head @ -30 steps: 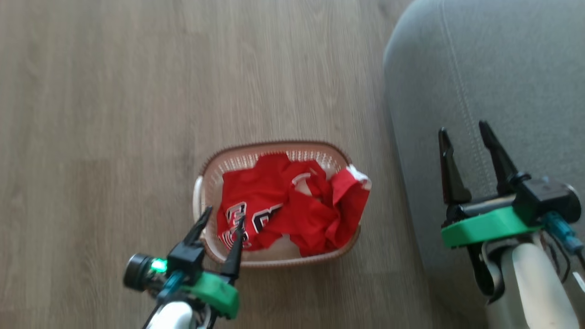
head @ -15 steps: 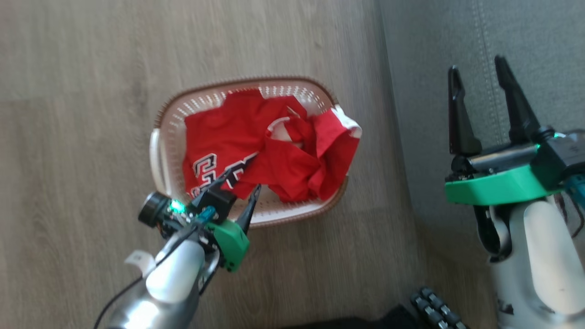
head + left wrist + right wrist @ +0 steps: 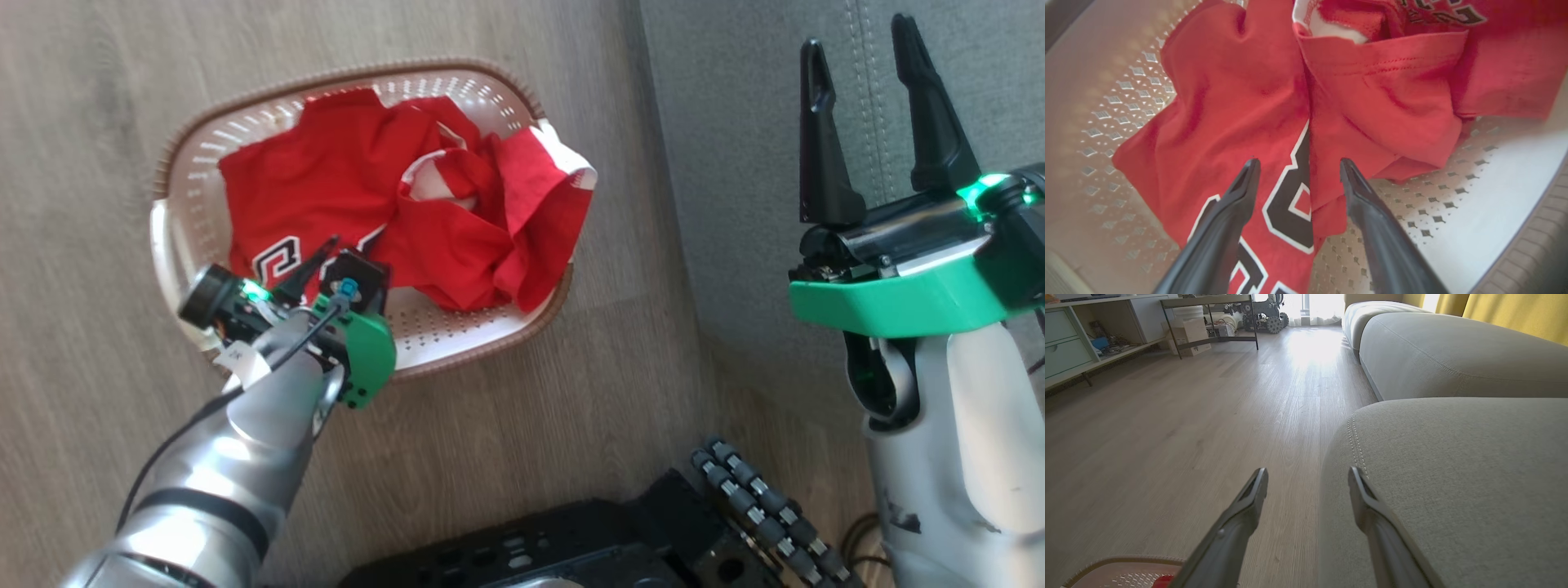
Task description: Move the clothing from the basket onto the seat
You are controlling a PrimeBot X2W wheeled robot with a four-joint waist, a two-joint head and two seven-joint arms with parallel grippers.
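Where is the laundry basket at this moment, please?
In the head view, the laundry basket sits on the wooden floor at upper left, beside the grey sofa on its right.

The clothing [image 3: 326, 171] is matt red cloth, creased, with stitched hems. The basket [image 3: 441, 327] looks like smooth white plastic, perforated, and its brown rim [image 3: 1539, 253] has a moulded woven texture. The seat [image 3: 735, 163] is grey, slightly rough woven fabric. The floor [image 3: 98, 392] is matt wood-grain plank, perhaps laminate.

Red clothing [image 3: 326, 171] — white perforated basket [image 3: 445, 327], grey seat [image 3: 735, 163].
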